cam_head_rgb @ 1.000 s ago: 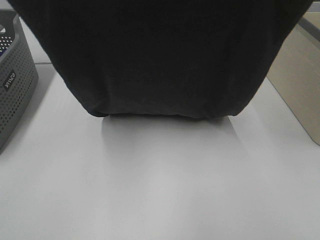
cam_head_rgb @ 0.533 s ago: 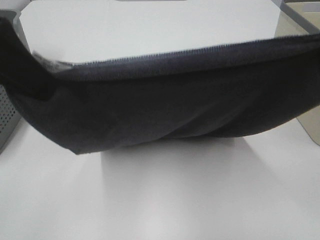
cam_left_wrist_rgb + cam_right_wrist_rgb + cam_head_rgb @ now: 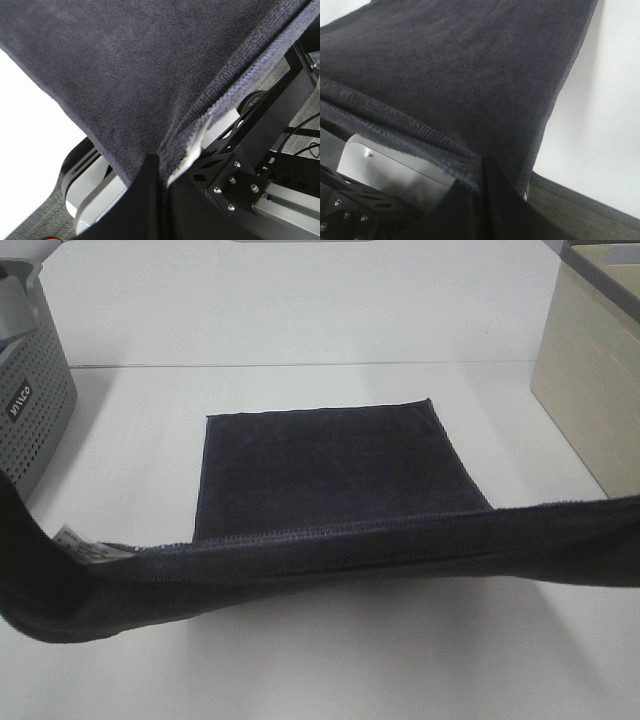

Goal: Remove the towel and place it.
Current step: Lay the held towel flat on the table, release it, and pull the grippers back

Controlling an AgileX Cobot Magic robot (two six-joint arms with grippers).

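The dark navy towel has its far half lying flat on the white table. Its near hem is raised and stretched from left to right across the exterior view, with a white label at the left end. Only part of my left gripper shows in the exterior view, at the left edge. In the left wrist view my left gripper is shut on one corner of the towel. In the right wrist view my right gripper pinches the other corner of the towel.
A grey perforated basket stands at the table's left edge. A beige box-like panel stands along the right side. Bare table shows beyond the towel and in front of its raised hem.
The towel hung like a curtain over the view a second ago. It has since come down and toward the near side, and its far part now rests flat on the table.
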